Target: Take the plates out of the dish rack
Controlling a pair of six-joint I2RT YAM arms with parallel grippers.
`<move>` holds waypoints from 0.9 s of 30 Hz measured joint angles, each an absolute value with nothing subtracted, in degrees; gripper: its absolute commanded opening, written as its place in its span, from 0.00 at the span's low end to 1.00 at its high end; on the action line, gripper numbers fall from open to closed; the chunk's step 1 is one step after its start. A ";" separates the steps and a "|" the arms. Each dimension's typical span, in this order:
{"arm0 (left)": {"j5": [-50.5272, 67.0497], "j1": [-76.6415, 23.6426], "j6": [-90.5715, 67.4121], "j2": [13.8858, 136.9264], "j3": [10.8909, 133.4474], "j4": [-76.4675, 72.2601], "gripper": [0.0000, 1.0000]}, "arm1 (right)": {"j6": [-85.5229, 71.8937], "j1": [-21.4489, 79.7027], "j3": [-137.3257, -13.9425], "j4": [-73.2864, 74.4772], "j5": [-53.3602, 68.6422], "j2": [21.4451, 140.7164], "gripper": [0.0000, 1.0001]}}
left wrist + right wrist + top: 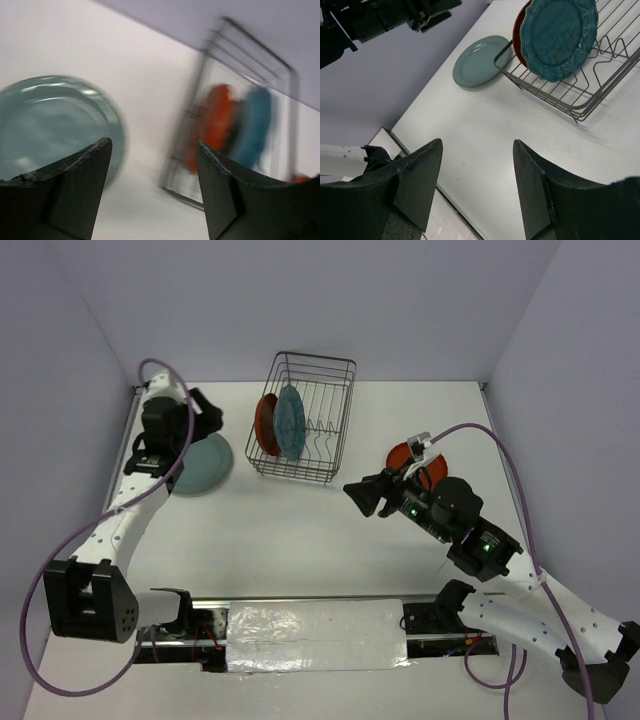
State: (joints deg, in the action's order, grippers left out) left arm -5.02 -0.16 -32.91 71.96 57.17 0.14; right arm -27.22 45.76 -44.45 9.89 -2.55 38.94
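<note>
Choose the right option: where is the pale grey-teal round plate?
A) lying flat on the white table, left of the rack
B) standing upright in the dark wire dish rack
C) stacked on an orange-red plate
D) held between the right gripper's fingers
A: the pale grey-teal round plate lies flat on the white table, left of the dark wire dish rack, which holds only an orange-red plate and a teal-blue scalloped plate.
</note>
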 measured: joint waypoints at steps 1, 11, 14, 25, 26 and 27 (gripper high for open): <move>-4.27 -2.59 -32.03 72.01 58.02 -0.62 0.79 | -27.22 45.76 -44.45 9.87 -2.55 38.94 0.66; -4.03 -19.77 -21.96 82.50 71.20 0.21 0.70 | -27.31 45.76 -44.45 9.85 -2.57 38.22 0.66; -5.98 -21.28 -20.64 86.54 74.46 1.52 0.69 | -27.40 45.76 -44.45 9.85 -2.52 38.00 0.66; -15.75 -26.15 -17.85 97.45 81.30 6.42 0.64 | -27.40 45.76 -44.45 9.85 -2.52 37.65 0.66; -16.53 -26.15 -17.80 98.06 81.56 6.52 0.63 | -27.40 45.76 -44.45 9.85 -2.52 37.63 0.66; -17.21 -26.17 -17.74 98.45 81.80 6.68 0.63 | -27.40 45.76 -44.45 9.85 -2.52 37.63 0.66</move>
State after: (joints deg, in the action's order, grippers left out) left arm -17.21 -26.17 -17.74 98.45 81.80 6.68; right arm -27.40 45.76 -44.45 9.85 -2.52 37.63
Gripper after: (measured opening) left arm 0.642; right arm 0.657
